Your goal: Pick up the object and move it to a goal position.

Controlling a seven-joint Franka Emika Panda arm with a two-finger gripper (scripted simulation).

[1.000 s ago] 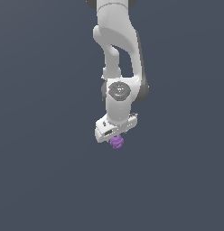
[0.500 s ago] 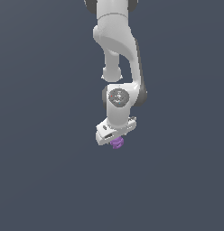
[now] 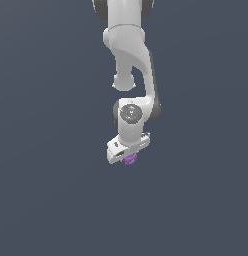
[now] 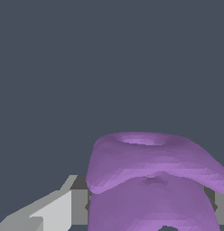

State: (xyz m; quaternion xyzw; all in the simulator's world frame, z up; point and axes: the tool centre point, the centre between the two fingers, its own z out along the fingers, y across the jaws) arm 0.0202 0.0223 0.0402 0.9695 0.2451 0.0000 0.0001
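The object (image 3: 129, 159) is sitting between the gripper's open fingers, poking out below the arm (image 3: 130, 60). The pick isn't done yet; carrying it to the goal, which no view is showing, remains too.

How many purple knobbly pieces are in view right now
1. The small purple knobbly piece sits under the white gripper, between its fingers; the wrist view shows the same piece close up. None other visible.

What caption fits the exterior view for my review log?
Simulated Panda arm with its gripper open around the small purple object against plain grey.
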